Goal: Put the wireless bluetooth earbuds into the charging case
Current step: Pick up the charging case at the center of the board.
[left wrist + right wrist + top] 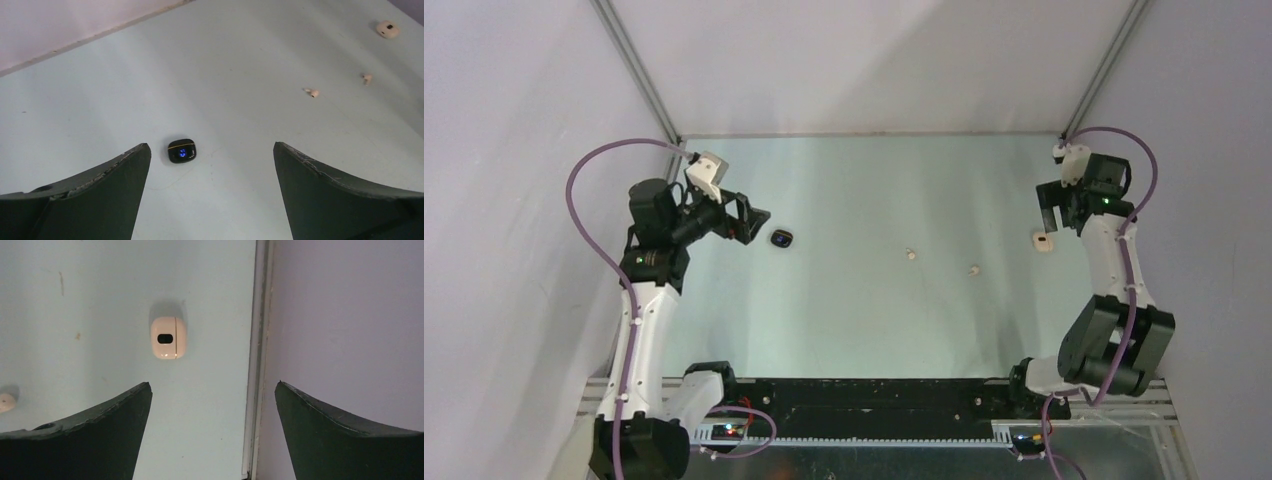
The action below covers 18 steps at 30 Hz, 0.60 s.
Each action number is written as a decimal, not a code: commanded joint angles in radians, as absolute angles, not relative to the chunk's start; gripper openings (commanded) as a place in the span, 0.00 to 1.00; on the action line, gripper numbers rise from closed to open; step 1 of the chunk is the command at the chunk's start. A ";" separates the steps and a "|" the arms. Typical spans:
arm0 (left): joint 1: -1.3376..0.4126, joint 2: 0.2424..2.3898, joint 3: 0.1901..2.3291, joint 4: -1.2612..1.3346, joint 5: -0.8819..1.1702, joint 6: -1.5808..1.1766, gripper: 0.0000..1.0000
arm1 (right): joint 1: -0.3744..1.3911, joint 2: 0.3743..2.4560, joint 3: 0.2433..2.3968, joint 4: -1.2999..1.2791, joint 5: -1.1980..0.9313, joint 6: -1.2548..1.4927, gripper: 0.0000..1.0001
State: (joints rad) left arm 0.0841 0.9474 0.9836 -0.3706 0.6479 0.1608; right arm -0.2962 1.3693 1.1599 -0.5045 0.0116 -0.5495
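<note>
**Left claw** (210,147): jaws wide, nothing between them. The black charging case (182,151) lies on the table (90,95) just ahead of the tips, toward the finger on the left of the wrist view. A blue light shows on its face and the lid looks shut.

**Right claw** (212,386): jaws wide, empty. The off-white charging case (168,337) lies flat ahead of it, also toward the left-hand finger, near the edge rail (259,340). A seam is visible and the lid looks shut.

**Off-white earbuds**: 2 lie loose, earbud 1 (911,254) and earbud 2 (974,269). They sit between the 2 claws, well apart from either case, and nearer the right claw. No black earbuds are visible, and I cannot tell whether they are inside the black case.

**Handling (judgement):**
- The earbuds are very light, rigid, smooth and rounded, and far smaller than a finger.
- They are likely to roll or squirt out of the pads.
- Narrow the jaws first, come in low to the table, and pinch across the stubby body with the fingertips only.
- The cases are light, hard and glossy, and will skate if nudged.
- Hold a case by its flat sides with 1 claw while the other seats an earbud.
- The lid probably has to be opened first.
</note>
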 commanded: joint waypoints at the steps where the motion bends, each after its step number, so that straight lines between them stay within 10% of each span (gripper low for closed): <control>1: 0.074 0.949 0.984 -0.393 0.752 0.193 0.99 | -0.272 1.458 1.225 -0.534 0.110 -0.531 0.98; 18: 0.072 0.964 0.954 -0.357 0.785 0.164 0.99 | -0.234 1.791 1.403 -0.702 0.087 -0.345 0.98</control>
